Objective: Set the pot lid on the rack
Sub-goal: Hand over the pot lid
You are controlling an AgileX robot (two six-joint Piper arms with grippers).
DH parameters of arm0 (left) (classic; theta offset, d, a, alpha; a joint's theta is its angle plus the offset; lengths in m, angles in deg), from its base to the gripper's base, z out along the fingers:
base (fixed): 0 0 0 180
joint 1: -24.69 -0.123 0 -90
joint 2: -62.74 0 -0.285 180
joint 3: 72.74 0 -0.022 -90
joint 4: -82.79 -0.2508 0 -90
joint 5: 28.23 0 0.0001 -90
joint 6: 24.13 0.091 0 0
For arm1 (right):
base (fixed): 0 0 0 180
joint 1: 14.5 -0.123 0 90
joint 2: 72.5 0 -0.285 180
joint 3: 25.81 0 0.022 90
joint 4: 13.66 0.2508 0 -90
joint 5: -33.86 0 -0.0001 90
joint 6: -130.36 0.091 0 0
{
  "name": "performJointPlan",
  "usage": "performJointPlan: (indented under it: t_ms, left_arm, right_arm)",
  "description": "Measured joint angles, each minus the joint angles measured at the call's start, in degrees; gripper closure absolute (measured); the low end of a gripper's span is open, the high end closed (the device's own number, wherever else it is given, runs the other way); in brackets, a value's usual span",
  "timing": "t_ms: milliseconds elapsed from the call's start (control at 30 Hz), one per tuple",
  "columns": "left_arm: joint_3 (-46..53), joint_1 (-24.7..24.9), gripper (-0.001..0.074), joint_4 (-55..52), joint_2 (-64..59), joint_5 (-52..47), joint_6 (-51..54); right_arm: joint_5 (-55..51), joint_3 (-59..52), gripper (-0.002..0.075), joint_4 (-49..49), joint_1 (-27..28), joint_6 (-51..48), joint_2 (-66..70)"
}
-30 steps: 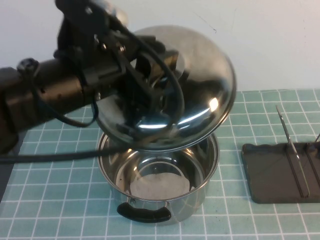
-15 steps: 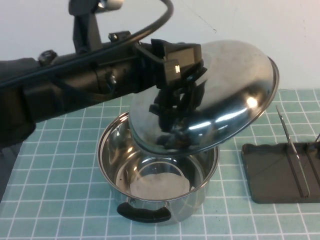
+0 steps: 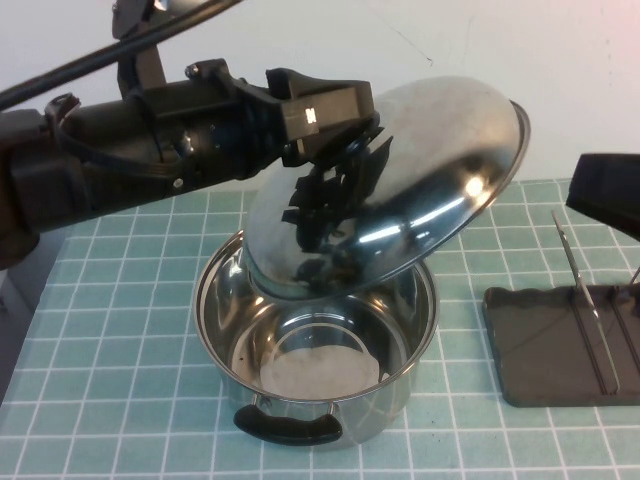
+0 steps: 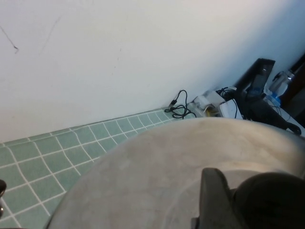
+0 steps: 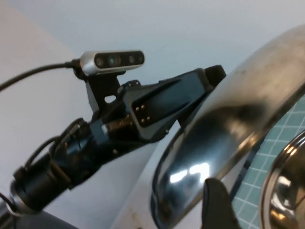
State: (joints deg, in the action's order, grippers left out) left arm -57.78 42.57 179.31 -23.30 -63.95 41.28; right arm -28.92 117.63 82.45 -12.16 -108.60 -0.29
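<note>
My left gripper (image 3: pixel 350 155) is shut on the black knob (image 4: pixel 269 200) of the pot lid (image 3: pixel 430 190). It holds the shiny domed lid in the air, tilted steeply, above the back of the open steel pot (image 3: pixel 315 350). The lid fills the lower part of the left wrist view (image 4: pixel 157 167) and also shows in the right wrist view (image 5: pixel 228 129). The rack (image 3: pixel 545 345), a dark grey tray with thin wire dividers (image 3: pixel 580 290), lies on the mat to the right of the pot. My right gripper (image 3: pixel 608 195) is at the right edge, above the rack.
The pot has a black handle (image 3: pixel 288 428) at its near side, and its rim shows in the right wrist view (image 5: pixel 286 181). A green grid mat (image 3: pixel 120 380) covers the table. A white wall stands behind. Cables and clutter (image 4: pixel 228 102) lie past the mat's far edge.
The left arm has carried the lid to the right and tilted it more steeply above the pot. The right gripper has come into view at the right edge.
</note>
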Motion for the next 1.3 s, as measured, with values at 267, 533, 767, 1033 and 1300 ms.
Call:
performJointPlan:
  t_ms: [267,533,767,1033,1300]
  left_arm:
    - [0.0,0.0,0.0415,-0.18,0.0,-1.81,1.56]
    - [0.0,0.0,0.0416,-0.26,-1.76,-5.07,1.8]
    - [0.0,3.1,0.0416,0.4,-4.02,-4.39,4.39]
    - [-0.11,4.8,0.0399,1.1,-5.54,-1.87,10.09]
    - [-0.11,5.29,0.0192,0.33,-5.77,-1.09,12.99]
  right_arm:
    - [-1.22,5.0,0.0349,0.0,-2.38,6.44,5.07]
    - [-1.22,8.73,0.0349,0.0,-5.23,8.79,10.06]
    - [0.33,10.45,0.0358,-0.1,-7.42,9.64,14.15]
    - [-0.31,11.58,0.0611,0.1,-7.62,1.48,14.57]
    - [0.96,13.43,0.066,-1.98,-7.71,-7.62,12.35]
